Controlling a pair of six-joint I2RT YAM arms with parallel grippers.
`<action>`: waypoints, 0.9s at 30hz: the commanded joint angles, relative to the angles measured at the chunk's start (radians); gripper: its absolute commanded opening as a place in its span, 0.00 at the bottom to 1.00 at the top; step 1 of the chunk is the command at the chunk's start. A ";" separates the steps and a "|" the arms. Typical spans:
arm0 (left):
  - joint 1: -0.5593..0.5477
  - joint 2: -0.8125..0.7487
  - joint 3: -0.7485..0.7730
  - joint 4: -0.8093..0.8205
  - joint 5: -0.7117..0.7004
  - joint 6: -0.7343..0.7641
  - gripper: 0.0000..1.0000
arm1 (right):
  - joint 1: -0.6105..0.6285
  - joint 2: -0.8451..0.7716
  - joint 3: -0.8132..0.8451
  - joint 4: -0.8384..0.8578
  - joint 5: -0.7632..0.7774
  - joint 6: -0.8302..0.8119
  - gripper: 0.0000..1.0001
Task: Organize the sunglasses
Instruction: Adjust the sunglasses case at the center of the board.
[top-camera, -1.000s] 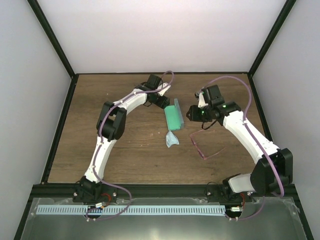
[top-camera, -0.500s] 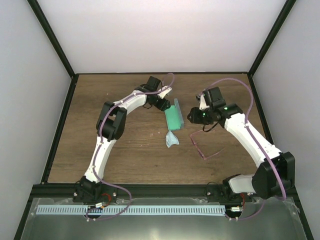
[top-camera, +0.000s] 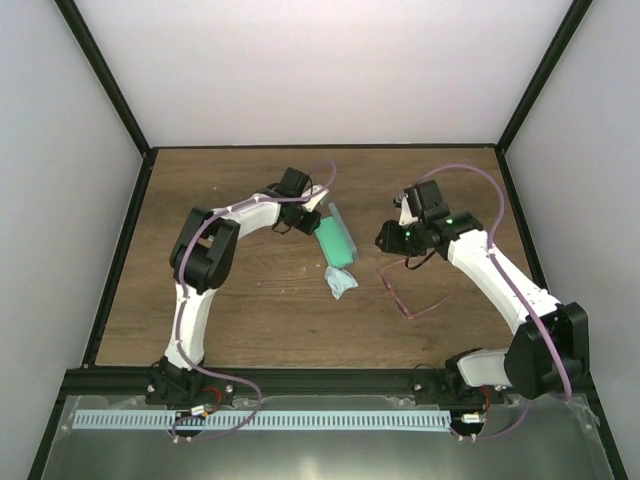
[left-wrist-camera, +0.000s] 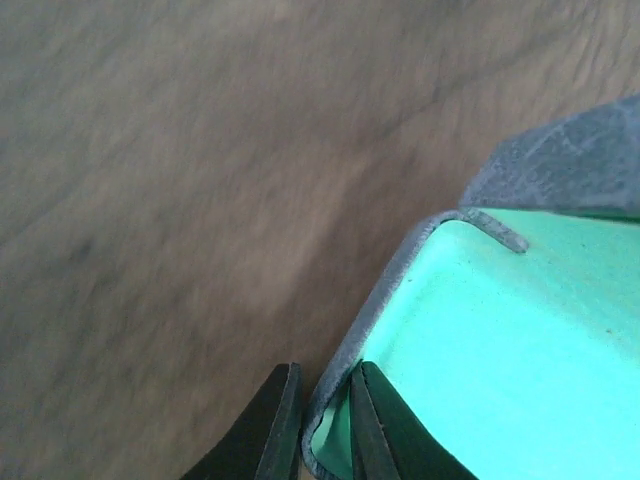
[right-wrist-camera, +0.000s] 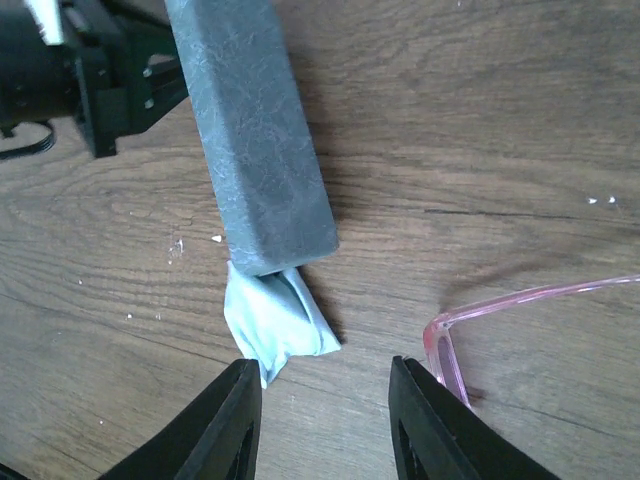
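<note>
The sunglasses (top-camera: 396, 297), a thin pink translucent pair, lie on the wooden table right of centre; one corner of them (right-wrist-camera: 443, 347) shows beside my right finger. The grey-blue case (top-camera: 336, 242) lies open with its green inside up. My left gripper (top-camera: 313, 221) is shut on the case's rim (left-wrist-camera: 385, 300), one finger inside on the green lining (left-wrist-camera: 520, 350) and one outside. My right gripper (right-wrist-camera: 325, 420) hovers open over bare wood between the cloth and the sunglasses, holding nothing; from here the case (right-wrist-camera: 255, 130) shows its grey outside.
A small light-blue cloth (top-camera: 342, 283) lies crumpled at the case's near end, touching it (right-wrist-camera: 275, 320). Black frame rails edge the table on both sides and at the back. My left wrist (right-wrist-camera: 90, 70) sits just beyond the case.
My left gripper has closed on the case's rim and the arm has swung left, turning the case and shifting its far end to the left. The right arm has barely moved.
</note>
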 joint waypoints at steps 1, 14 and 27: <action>0.000 -0.121 -0.176 0.025 -0.119 -0.114 0.11 | -0.001 -0.011 -0.009 0.039 -0.024 0.028 0.37; -0.006 -0.279 -0.264 -0.052 -0.366 -0.713 0.04 | 0.001 0.009 -0.082 0.123 -0.077 0.081 0.37; -0.035 -0.253 -0.259 -0.108 -0.521 -1.060 0.05 | 0.001 -0.068 -0.130 0.022 0.007 0.084 0.40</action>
